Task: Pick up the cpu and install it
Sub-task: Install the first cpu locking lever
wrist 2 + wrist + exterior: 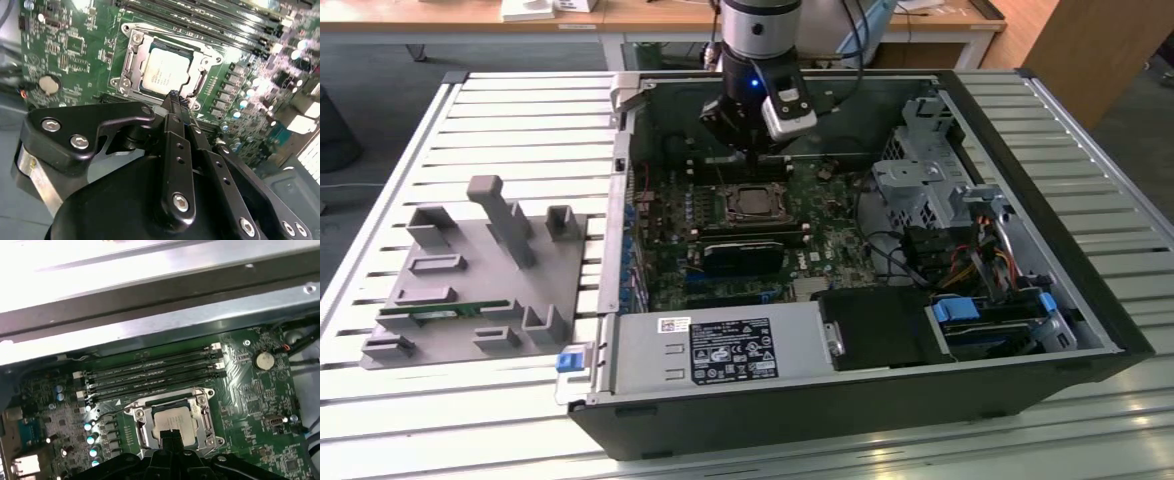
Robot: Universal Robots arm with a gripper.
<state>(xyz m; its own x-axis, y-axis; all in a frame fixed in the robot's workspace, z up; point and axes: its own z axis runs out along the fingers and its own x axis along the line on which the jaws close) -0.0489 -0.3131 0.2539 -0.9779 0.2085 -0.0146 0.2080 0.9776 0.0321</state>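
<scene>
The tool [173, 96] hangs just above the socket frame [131, 62], fingers pressed together and holding nothing, its tip covering one edge of the cpu [164, 70]. The cpu [175, 421] lies flat inside that frame. In the exterior view the computer case [1067, 300] walls stand well clear of the frame [750, 203].

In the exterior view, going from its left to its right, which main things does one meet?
Grey fixture tray → green memory stick lying on it → blue clip at the case's edge → cpu in its socket → metal drive cage → blue latch.
</scene>
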